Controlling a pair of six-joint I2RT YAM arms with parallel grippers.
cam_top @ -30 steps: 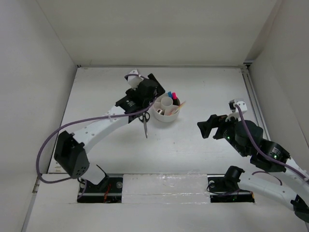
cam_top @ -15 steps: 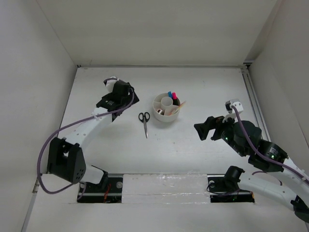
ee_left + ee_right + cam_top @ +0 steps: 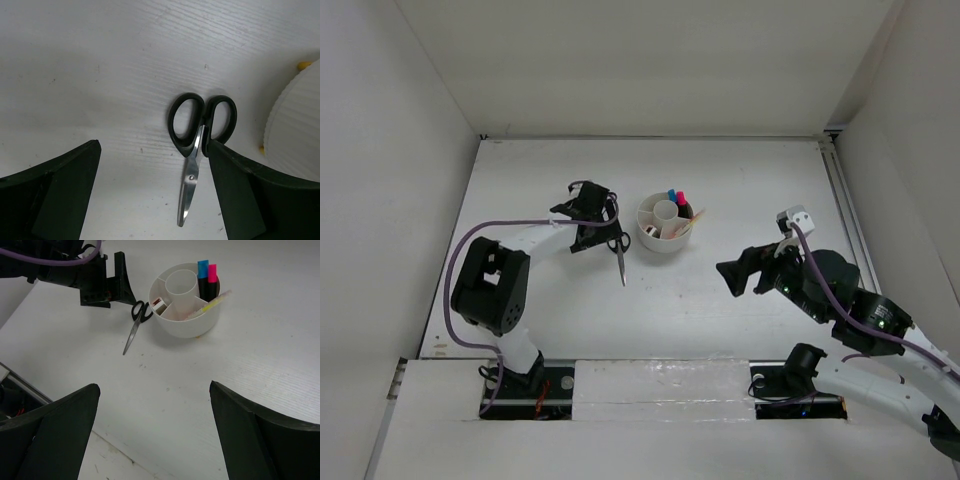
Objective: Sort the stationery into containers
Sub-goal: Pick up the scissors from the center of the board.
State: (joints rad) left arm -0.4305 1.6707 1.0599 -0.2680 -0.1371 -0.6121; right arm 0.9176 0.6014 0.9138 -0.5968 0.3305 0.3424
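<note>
Lying flat: black-handled scissors (image 3: 196, 147), blades closed.

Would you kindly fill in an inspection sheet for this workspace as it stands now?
Surface: white table, a few small marks.
Job's things: scissors lie closed beside the white organiser; highlighters and yellow pen inside it.
Clutter: nothing seen.
Grippers: left gripper open, low over the scissors; right gripper open, holding nothing.
Cables: left purple cable and right purple cable run along their arms.
Surroundings: white walls on three sides.
</note>
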